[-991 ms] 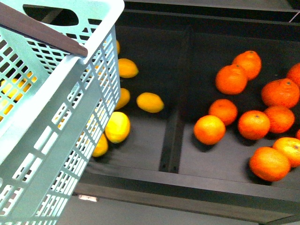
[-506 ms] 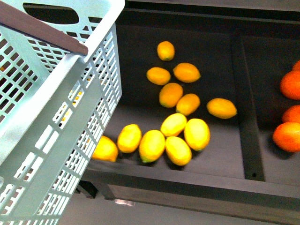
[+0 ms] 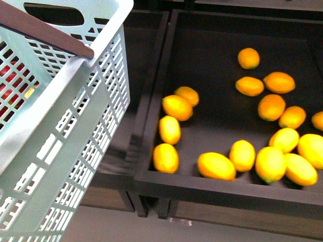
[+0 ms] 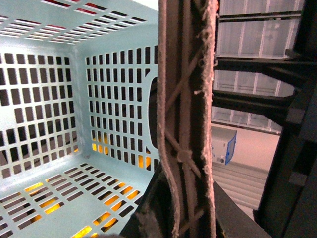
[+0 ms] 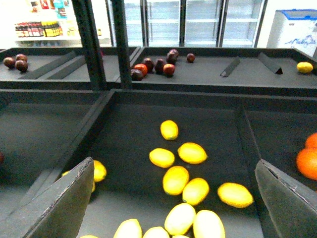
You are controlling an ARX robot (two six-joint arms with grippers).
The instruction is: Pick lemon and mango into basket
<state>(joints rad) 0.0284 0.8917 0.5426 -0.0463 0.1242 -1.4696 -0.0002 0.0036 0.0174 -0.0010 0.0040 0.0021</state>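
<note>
slotted plastic basket (image 3: 75, 126), glossy lemons (image 3: 216, 166)

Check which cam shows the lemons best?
Front view: most of the lemons lie unobstructed in the dark bin. Right wrist view shows the group, but its nearest fruits are cut off. Left wrist view gives only yellow glimpses through the basket slots.
</note>
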